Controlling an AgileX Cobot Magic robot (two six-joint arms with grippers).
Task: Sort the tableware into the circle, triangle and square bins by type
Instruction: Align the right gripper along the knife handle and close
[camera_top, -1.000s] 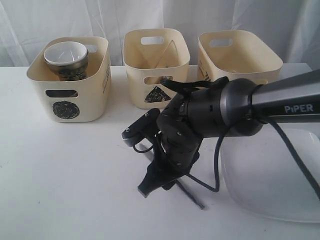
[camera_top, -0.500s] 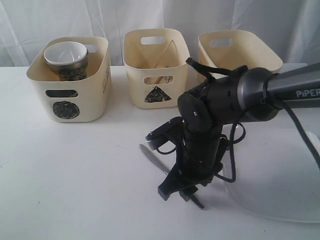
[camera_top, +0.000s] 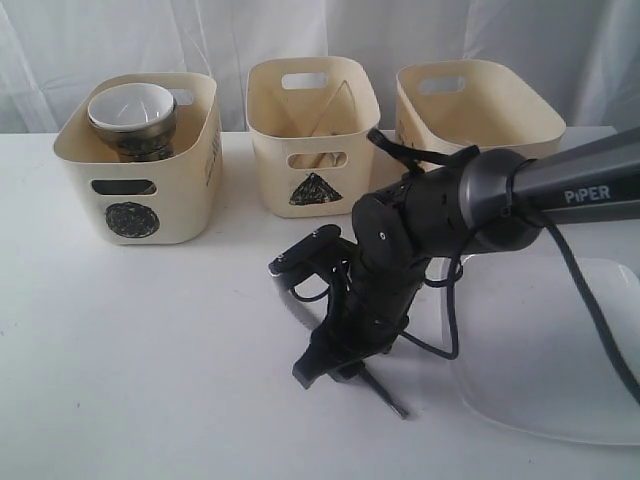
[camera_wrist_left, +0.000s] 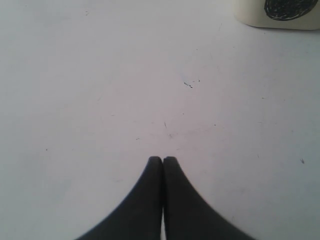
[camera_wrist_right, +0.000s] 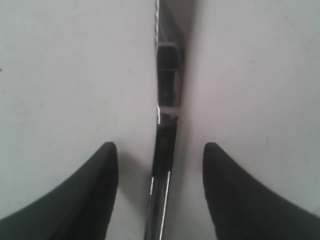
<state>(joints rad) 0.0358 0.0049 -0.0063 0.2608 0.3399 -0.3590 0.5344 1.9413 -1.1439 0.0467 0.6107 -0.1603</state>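
A steel knife (camera_wrist_right: 165, 125) lies flat on the white table, and its handle end (camera_top: 388, 396) pokes out from under my right arm. My right gripper (camera_wrist_right: 160, 146) hangs low over it, open, one finger on each side of the handle, neither touching. In the exterior view that gripper (camera_top: 330, 372) sits in front of the triangle bin (camera_top: 312, 150). The circle bin (camera_top: 140, 190) holds a white bowl (camera_top: 130, 105) nested in steel ware (camera_top: 140, 142). Wooden chopsticks (camera_top: 332, 105) lean inside the triangle bin. My left gripper (camera_wrist_left: 163, 159) is shut and empty over bare table near the circle bin (camera_wrist_left: 280, 12).
The third cream bin (camera_top: 475, 105) stands at the back right, its mark hidden behind my arm. A large white square plate (camera_top: 560, 360) lies at the front right, close to the right arm. A black cable (camera_top: 445, 320) loops off the wrist. A white curtain closes the back.
The right arm swung to the right, then came back a little left and lower, ending astride the knife. The bins and the plate have not moved.
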